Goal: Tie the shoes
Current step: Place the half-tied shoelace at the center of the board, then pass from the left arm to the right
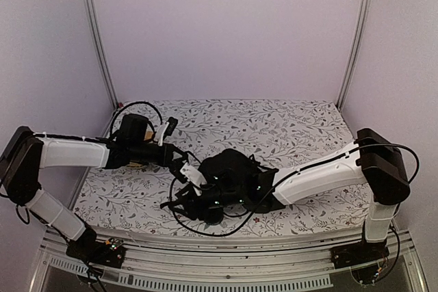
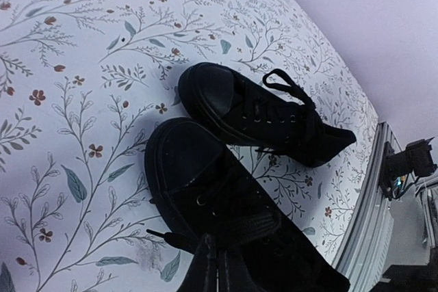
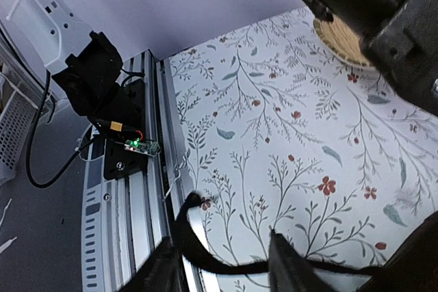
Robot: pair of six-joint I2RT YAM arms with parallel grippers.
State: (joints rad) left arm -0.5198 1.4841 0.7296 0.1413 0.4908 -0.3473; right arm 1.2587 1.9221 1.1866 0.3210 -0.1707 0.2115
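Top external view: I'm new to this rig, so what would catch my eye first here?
The black shoes sit side by side on the floral tablecloth, near its front edge. The left arm and right arm meet over them, and a black lace crosses the right gripper's parted jaws.

Shoes point(image 1: 233, 163): top view, mostly hidden beneath right arm point(image 1: 311, 177).
Near shoe point(image 2: 205, 196): cut off at bottom edge of left wrist view.
Mat point(image 3: 339, 39): part-hidden behind left arm point(image 3: 390, 11), cropped.

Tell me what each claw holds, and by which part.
Left claw is shut, apparently pinching the near shoe's lace close to its free tip. Right claw is open; a lace strand lies across its jaws, unpinched.
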